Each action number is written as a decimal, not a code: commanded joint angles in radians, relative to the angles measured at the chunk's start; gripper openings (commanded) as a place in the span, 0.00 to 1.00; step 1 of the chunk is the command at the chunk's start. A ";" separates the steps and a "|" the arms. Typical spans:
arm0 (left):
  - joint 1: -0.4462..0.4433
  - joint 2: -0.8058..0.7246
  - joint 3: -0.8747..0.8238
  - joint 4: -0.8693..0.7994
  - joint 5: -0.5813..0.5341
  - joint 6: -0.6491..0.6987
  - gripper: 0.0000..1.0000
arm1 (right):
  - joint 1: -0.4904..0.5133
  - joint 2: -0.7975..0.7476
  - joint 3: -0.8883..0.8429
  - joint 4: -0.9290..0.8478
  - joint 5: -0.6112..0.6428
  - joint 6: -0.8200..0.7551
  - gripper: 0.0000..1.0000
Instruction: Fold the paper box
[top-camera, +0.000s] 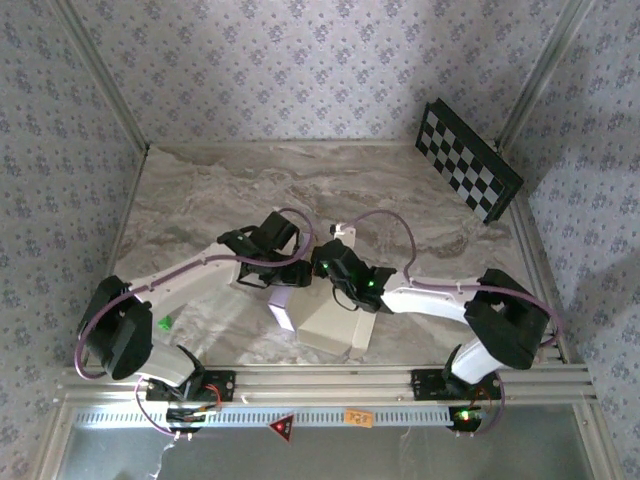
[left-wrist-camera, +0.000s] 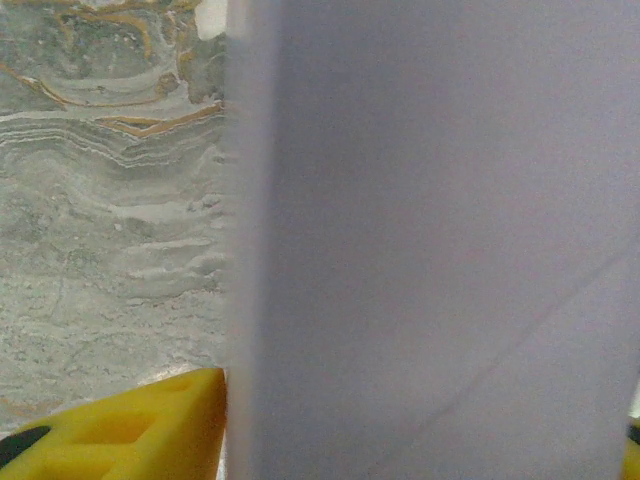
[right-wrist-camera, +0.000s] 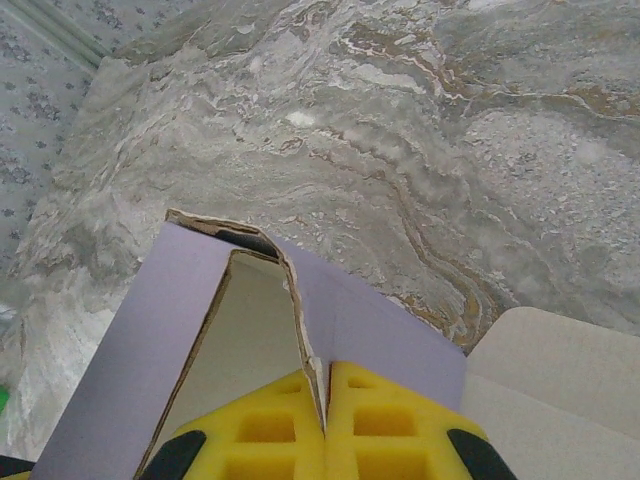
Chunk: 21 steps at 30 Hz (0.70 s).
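Note:
The paper box (top-camera: 330, 325) lies half folded in the middle of the marble table, lilac outside and cream inside. My right gripper (right-wrist-camera: 325, 400) is shut on the torn top edge of one upright lilac wall (right-wrist-camera: 380, 320); the cream inside (right-wrist-camera: 250, 340) shows to its left. From above, the right gripper (top-camera: 338, 282) and the left gripper (top-camera: 287, 272) meet over the box. In the left wrist view a lilac panel of the paper box (left-wrist-camera: 430, 240) stands close to the camera. One yellow finger (left-wrist-camera: 130, 430) shows at its left edge, and the panel hides the gap between the jaws.
A black-and-white checkerboard panel (top-camera: 468, 160) leans at the back right wall. A small green object (top-camera: 165, 322) lies by the left arm. Patterned walls close three sides, and an aluminium rail (top-camera: 320, 380) runs along the near edge. Bare marble (top-camera: 300, 180) stretches behind the box.

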 joint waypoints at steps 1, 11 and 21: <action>-0.038 -0.033 0.006 0.133 0.024 -0.092 0.59 | -0.005 0.041 0.024 0.013 -0.119 -0.020 0.00; -0.076 -0.071 0.005 0.138 -0.051 -0.160 0.65 | -0.004 0.085 -0.042 0.043 -0.092 -0.080 0.00; -0.073 -0.195 -0.011 0.046 -0.181 -0.238 0.70 | 0.008 0.070 -0.083 0.022 -0.040 -0.129 0.00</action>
